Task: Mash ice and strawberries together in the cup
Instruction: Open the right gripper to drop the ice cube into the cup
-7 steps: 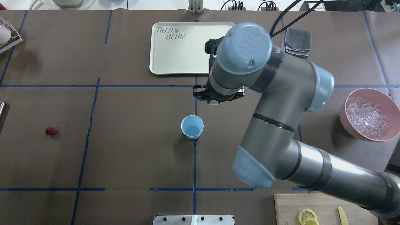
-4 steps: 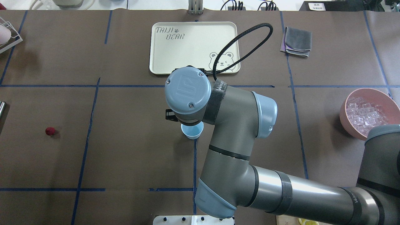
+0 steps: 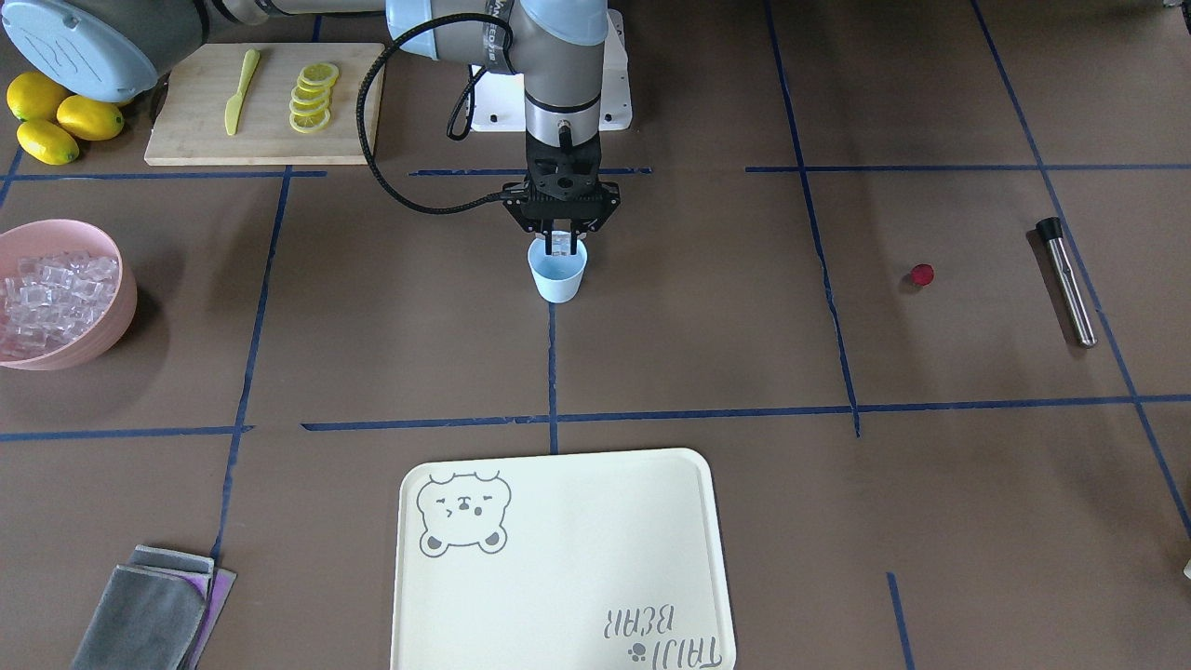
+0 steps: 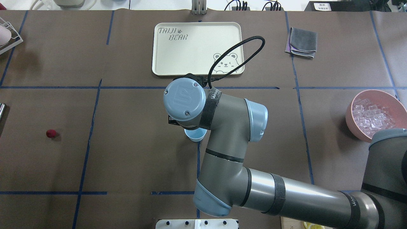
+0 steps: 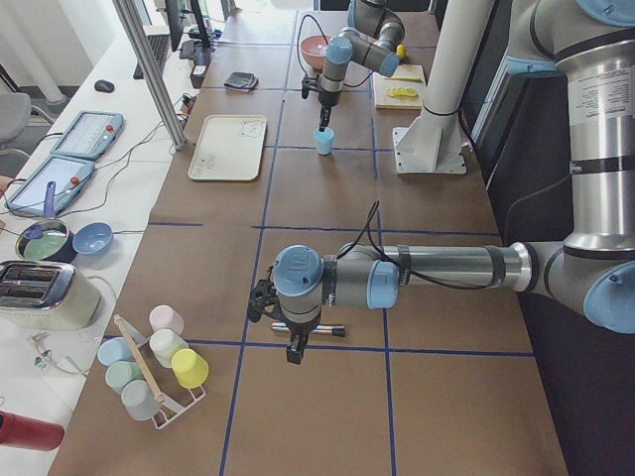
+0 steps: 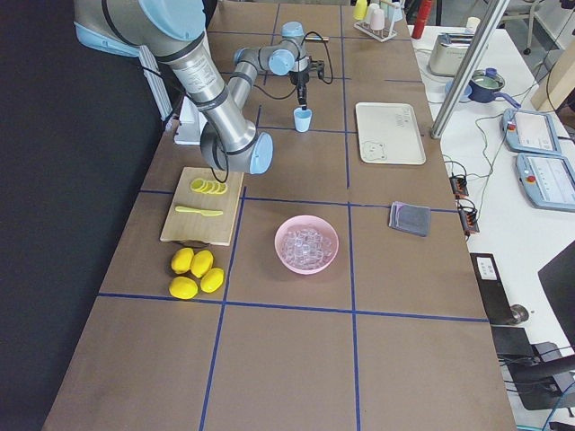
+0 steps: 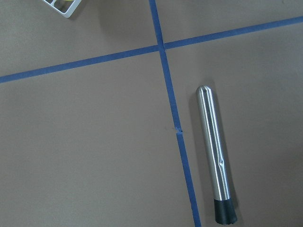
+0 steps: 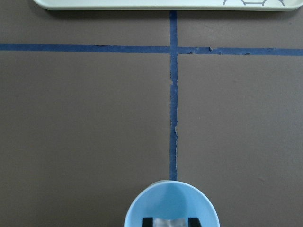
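The pale blue cup [image 3: 558,277] stands at the table's middle on a blue tape line; it also shows in the overhead view [image 4: 194,136] and in the right wrist view [image 8: 172,203]. My right gripper [image 3: 558,247] hangs straight over the cup, shut on a clear ice cube [image 3: 559,241], with its fingertips at the cup's mouth [image 8: 170,222]. The pink bowl [image 3: 112,321] with several more ice cubes sits far to the robot's right. The dark red strawberry [image 3: 921,274] lies alone toward the robot's left. My left gripper [image 5: 295,353] hovers over a steel muddler [image 7: 214,156]; I cannot tell whether it is open or shut.
A cream bear tray [image 3: 558,558] lies beyond the cup. A cutting board [image 3: 265,102] holds lemon slices and a yellow knife, with whole lemons [image 3: 56,116] beside it. A grey cloth [image 3: 153,605] lies by the tray. A rack of cups [image 5: 159,367] stands at the left end.
My right arm swung from near the tray back over the cup and lowered, carrying the ice cube to the cup's mouth. Nothing else has moved.
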Robot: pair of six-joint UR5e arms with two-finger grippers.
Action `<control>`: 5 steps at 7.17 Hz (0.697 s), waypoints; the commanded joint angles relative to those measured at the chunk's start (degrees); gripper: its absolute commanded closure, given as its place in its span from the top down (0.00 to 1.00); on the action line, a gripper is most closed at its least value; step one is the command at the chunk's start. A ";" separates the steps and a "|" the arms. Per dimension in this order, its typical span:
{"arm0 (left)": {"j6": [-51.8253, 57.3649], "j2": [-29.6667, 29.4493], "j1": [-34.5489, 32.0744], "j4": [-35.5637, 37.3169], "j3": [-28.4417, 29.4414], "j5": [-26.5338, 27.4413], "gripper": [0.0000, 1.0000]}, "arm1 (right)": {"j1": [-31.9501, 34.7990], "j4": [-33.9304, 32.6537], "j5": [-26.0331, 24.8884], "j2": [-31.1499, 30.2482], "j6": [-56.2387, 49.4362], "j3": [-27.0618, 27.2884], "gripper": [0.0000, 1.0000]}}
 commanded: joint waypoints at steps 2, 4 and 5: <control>0.00 0.00 0.00 -0.09 0.00 0.00 1.00 | -0.01 0.29 0.30 -0.27 -0.41 0.12 0.99; 0.00 0.00 0.00 -0.09 0.00 0.00 1.00 | 0.77 0.29 0.56 -0.36 -0.59 0.56 0.99; 0.00 0.00 0.00 -0.09 0.00 0.00 1.00 | 3.22 -0.15 1.61 -1.75 -0.76 3.00 0.99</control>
